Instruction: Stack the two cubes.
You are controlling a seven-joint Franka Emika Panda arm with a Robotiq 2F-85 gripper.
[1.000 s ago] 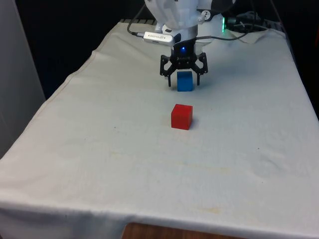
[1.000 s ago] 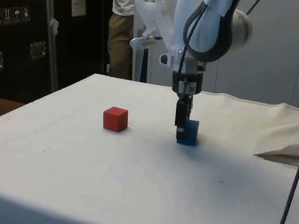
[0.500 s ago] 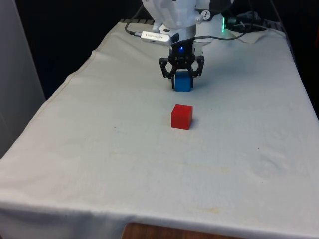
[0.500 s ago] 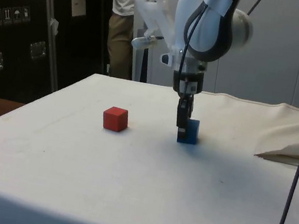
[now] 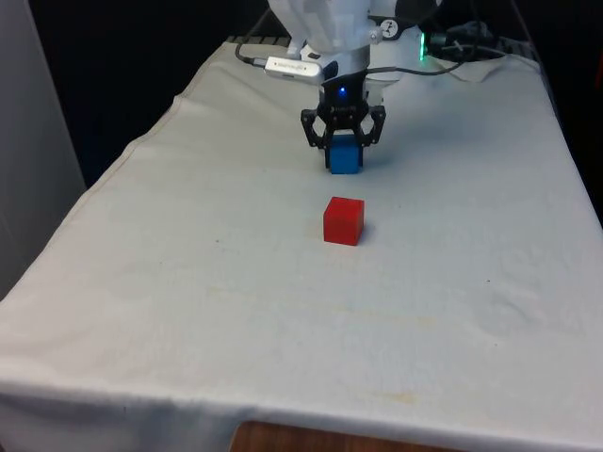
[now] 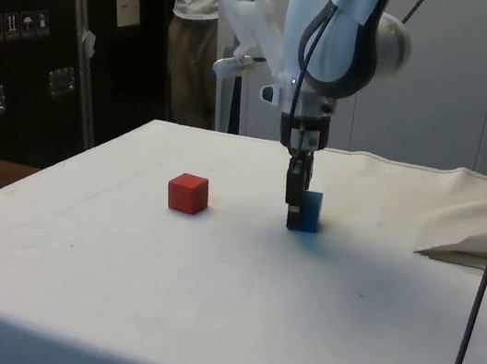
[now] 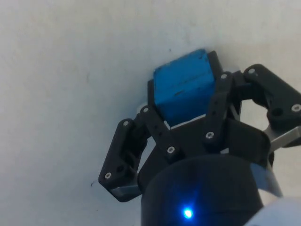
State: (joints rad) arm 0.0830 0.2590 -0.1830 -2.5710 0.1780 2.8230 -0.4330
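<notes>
The small blue cube, apparently rigid and light, sits clamped by its two opposite flat sides in our black two-finger gripper at cloth level, well behind the small red cube, so we expect a firm hold.
</notes>
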